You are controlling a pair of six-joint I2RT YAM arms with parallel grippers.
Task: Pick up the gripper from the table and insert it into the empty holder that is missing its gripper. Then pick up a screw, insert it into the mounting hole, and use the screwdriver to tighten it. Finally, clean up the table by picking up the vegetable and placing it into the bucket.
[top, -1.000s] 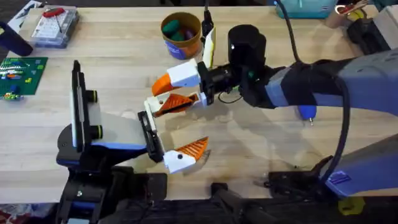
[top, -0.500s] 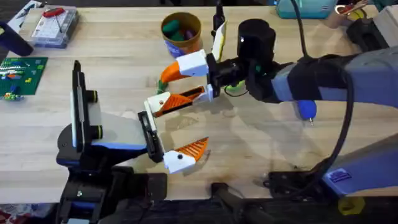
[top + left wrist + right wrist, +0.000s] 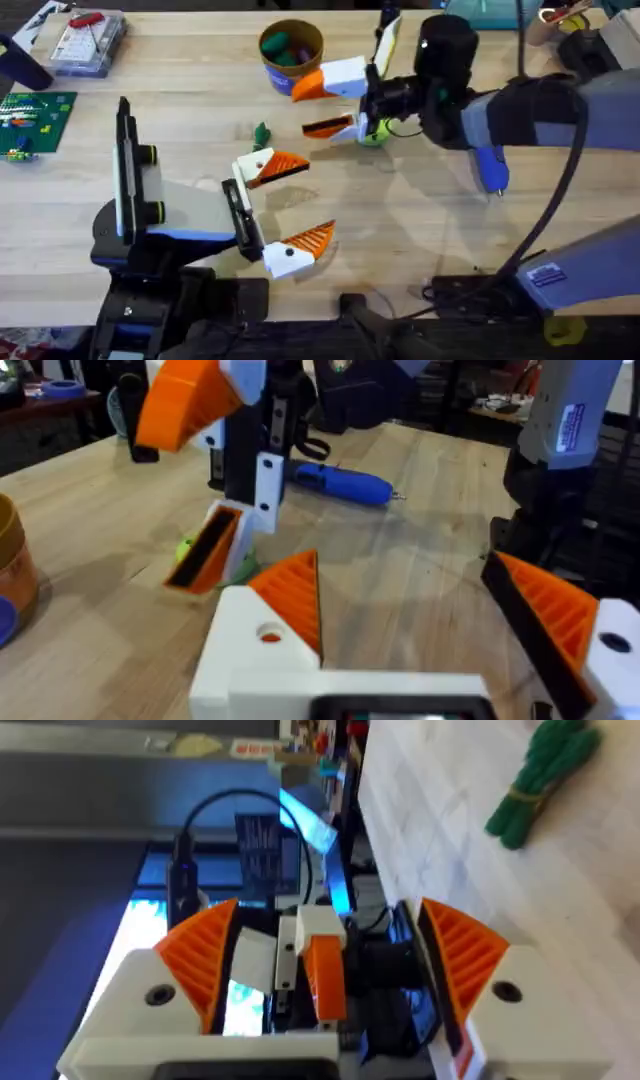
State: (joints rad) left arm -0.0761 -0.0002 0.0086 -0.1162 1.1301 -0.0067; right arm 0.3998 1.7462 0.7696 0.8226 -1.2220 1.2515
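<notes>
The right gripper [image 3: 335, 105], fingers spread and empty, is drawing back from the gripper [image 3: 272, 166], which looks seated on the holder [image 3: 240, 212], so I judge the screw step next: fetch a screw, then the screwdriver [image 3: 492, 170] lying back beside its wrist.

The right gripper [image 3: 335, 103] drew back from the left gripper [image 3: 288, 205], moving rightward and farther up the counter, beside the bucket [image 3: 291, 54]. A small green vegetable [image 3: 262, 133], apparently covered before, came into view between them.
</notes>
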